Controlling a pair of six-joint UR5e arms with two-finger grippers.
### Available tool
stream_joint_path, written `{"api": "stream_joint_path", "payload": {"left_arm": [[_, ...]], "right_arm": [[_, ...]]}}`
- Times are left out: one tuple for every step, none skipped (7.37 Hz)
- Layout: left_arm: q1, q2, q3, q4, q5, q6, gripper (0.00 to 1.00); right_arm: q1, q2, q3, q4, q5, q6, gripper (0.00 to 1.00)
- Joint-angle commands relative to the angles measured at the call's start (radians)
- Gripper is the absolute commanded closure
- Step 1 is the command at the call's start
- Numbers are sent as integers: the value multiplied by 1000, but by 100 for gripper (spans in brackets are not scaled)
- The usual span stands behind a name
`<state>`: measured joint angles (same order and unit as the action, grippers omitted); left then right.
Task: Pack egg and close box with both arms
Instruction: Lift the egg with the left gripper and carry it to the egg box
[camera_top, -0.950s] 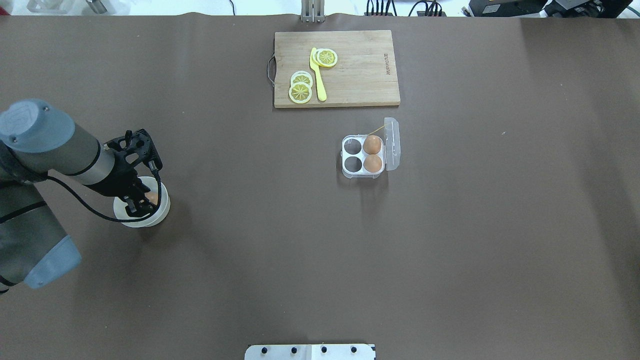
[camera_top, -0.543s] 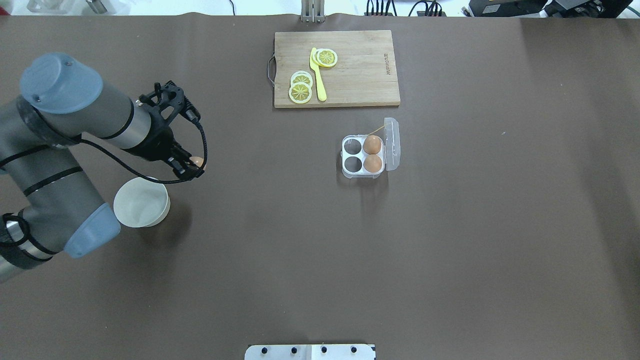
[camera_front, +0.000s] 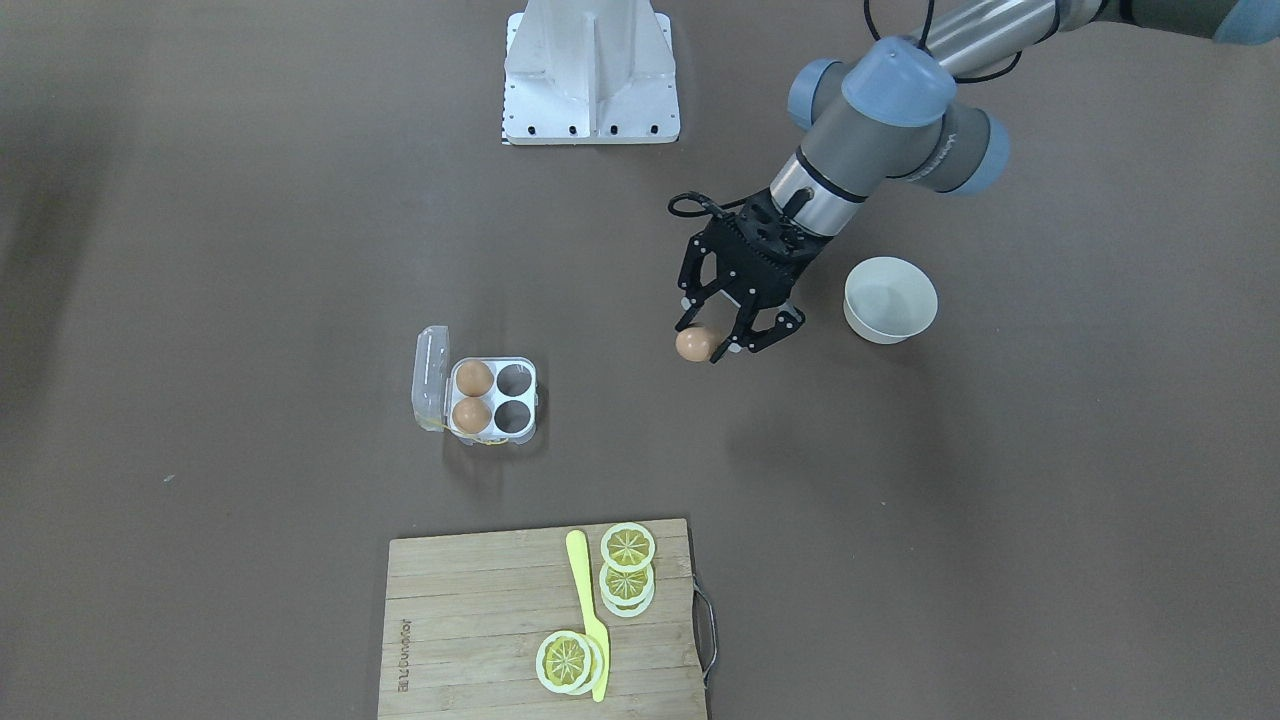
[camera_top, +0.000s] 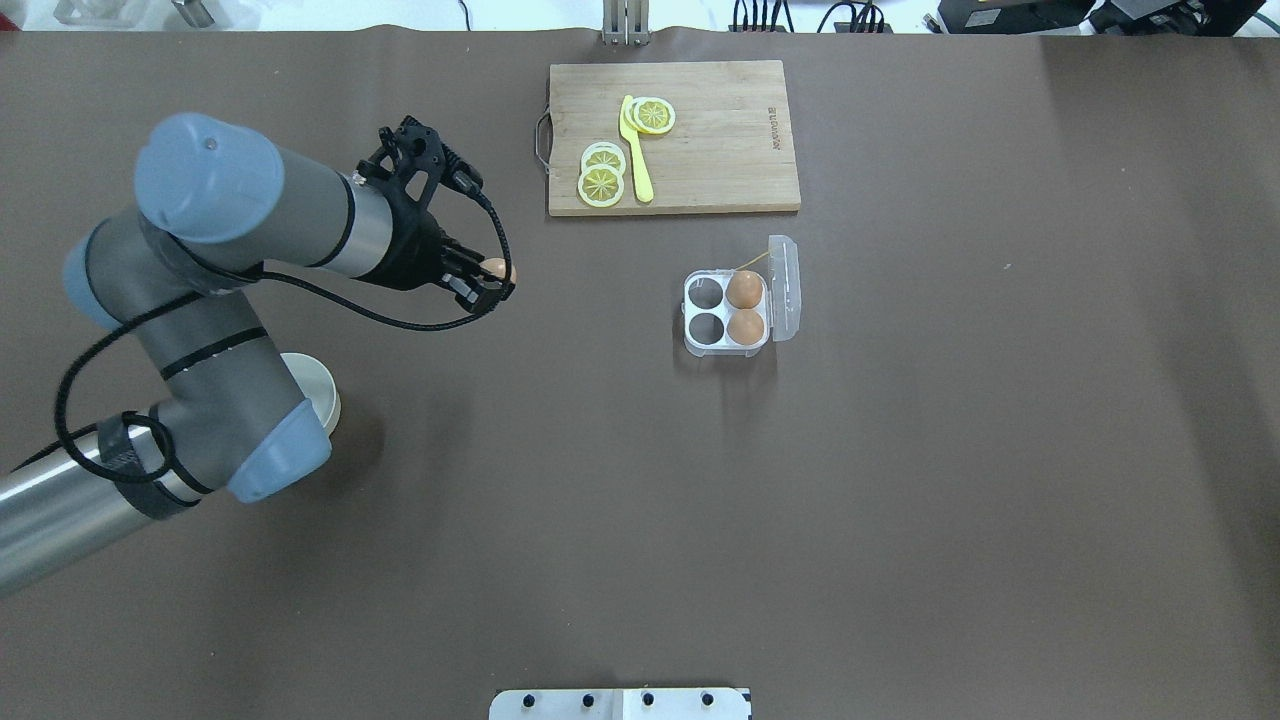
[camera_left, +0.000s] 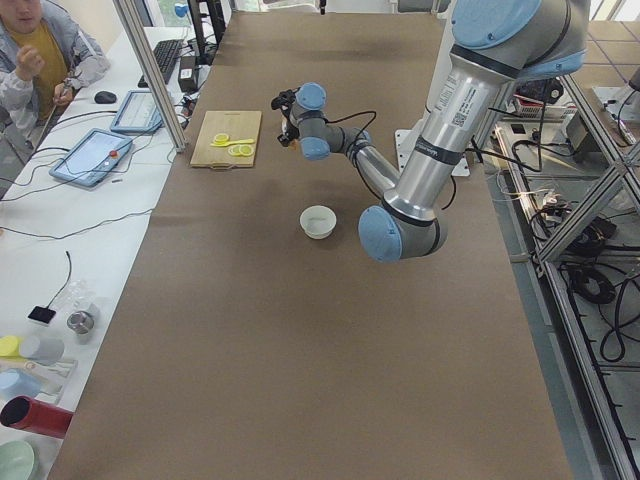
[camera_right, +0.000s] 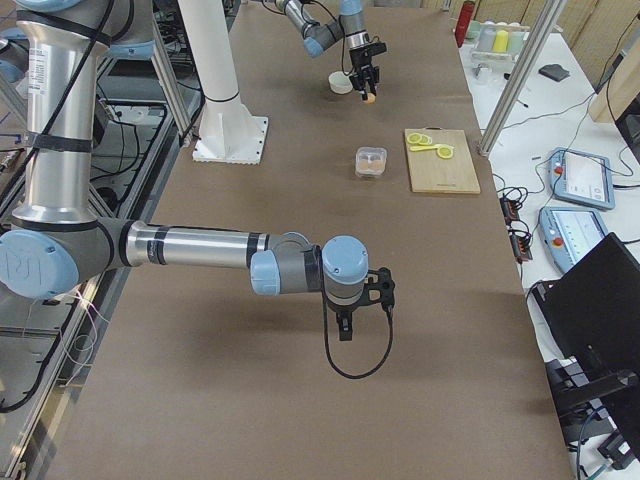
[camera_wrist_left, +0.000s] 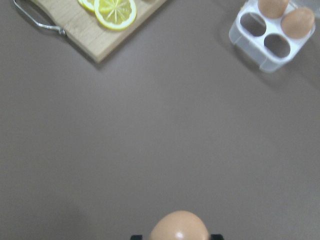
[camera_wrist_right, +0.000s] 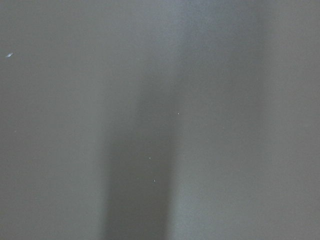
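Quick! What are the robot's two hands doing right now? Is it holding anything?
Left gripper: closed on the egg.
Right gripper: cannot tell whether open or closed; it shows only in the side view.

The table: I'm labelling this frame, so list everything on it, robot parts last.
egg: 1, orange-brown, held in the left tool above bare table
other eggs: 2, brown, in the box's lid-side cells
box: 1, clear with white tray, mid-table, lid open
bowl: 1, white, robot's left side
cutting board: 1, wooden, table's far side
lemon slices: at least four, yellow, overlapping on the board
knife: 1, yellow, on the board
stand: 1, white, robot's edge
left tool: 1, black, shut on the egg
right tool: 1, black, over bare table; open or shut unclear
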<state>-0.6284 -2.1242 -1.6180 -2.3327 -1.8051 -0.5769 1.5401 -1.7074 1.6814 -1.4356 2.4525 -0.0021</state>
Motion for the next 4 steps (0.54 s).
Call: {"api": "stream_joint_path", "payload": {"left_arm": [[125,-57,52,-123,209,-46,100],[163,-63,81,-161,269,-38,100],[165,-97,122,-190,273,-34,100],[196,-147,182,-203,350,-37,100]], "right_arm": [[0,0,-20,-2,15,1,0],[0,0,-43,0,35,1,0],[2,2,-55,0,52,1,0],[2,2,-58,0,54,-1,0]]}}
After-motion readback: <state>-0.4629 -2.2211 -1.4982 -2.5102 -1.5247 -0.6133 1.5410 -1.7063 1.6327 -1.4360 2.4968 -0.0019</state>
